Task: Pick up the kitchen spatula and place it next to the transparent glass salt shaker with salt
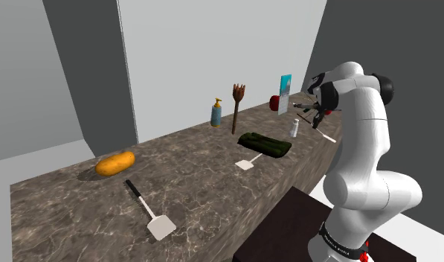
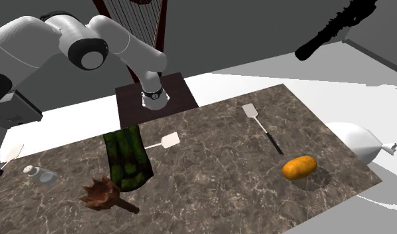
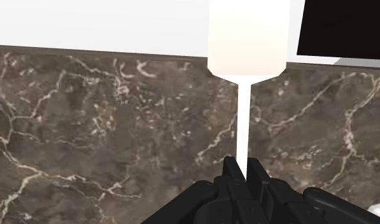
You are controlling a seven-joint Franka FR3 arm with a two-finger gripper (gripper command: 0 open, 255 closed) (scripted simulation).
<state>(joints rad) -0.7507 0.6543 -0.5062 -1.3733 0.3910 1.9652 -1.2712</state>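
Observation:
My black gripper [image 3: 244, 173] is shut on the thin white handle of a white kitchen spatula [image 3: 248, 44], whose blade points away from the fingers over the marble counter's edge. In the shoulder view the gripper [image 1: 314, 117] hangs above the counter's far right end with the spatula [image 1: 328, 137] slanting down from it. The small salt shaker [image 1: 294, 129] stands just to the left of it. The second exterior view has the shaker [image 2: 40, 174] at the left, the held spatula [image 2: 12, 151] a little above it.
On the counter [image 1: 198, 179] lie a black-handled spatula [image 1: 149, 212], a small white spatula [image 1: 248, 161], a dark green bundle [image 1: 265, 144] and an orange loaf [image 1: 114, 163]. A soap bottle [image 1: 216, 113], a wooden fork [image 1: 236, 104], a carton [image 1: 285, 94] and a red thing [image 1: 274, 102] stand by the wall.

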